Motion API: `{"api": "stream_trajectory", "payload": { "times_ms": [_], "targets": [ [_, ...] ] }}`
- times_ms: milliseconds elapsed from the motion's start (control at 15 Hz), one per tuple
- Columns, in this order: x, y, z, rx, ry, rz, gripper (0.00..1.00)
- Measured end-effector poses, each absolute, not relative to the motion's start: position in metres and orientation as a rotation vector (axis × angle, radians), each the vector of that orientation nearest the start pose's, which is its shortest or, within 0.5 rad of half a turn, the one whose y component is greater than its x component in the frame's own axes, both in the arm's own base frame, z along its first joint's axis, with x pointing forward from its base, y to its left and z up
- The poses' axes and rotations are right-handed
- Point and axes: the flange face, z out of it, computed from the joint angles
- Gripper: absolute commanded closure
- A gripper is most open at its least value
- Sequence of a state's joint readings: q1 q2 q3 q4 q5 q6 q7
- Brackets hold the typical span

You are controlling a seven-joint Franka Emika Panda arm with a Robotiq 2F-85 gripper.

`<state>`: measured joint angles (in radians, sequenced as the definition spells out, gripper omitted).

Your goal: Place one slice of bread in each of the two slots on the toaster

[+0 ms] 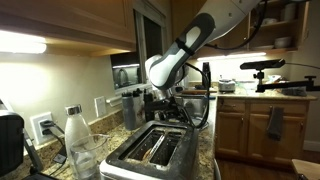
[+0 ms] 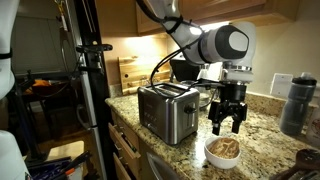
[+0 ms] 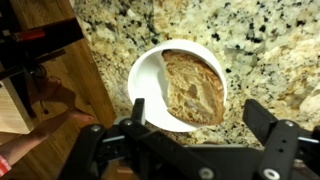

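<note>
The shiny steel toaster (image 1: 148, 155) (image 2: 168, 112) stands on the granite counter. Its two slots (image 1: 155, 147) run along its top; in an exterior view one slot seems to hold something tan, dimly. A white bowl (image 3: 150, 85) (image 2: 222, 155) on the counter holds a slice of bread (image 3: 195, 87) (image 2: 224, 148). My gripper (image 2: 227, 122) (image 3: 197, 118) (image 1: 172, 108) hangs open and empty just above the bowl, beside the toaster. In the wrist view its two fingers frame the bread from above without touching it.
A glass bottle (image 1: 78, 140) stands by the toaster. A dark bottle (image 2: 293, 103) stands at the counter's far end. A wooden board (image 2: 127, 72) leans against the wall. The counter edge and wooden floor (image 3: 60, 100) lie beside the bowl. A camera stand (image 2: 88, 70) is near the counter.
</note>
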<state>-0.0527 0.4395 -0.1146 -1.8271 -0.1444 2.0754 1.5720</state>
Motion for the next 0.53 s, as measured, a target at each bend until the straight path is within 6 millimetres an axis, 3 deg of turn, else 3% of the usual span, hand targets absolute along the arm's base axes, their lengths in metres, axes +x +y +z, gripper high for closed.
{"api": "stream_trajectory", "payload": {
  "times_ms": [533],
  "targets": [
    [0.6238, -0.1141, 0.2713, -2.287, 2.511, 0.061, 0.0]
  ]
}}
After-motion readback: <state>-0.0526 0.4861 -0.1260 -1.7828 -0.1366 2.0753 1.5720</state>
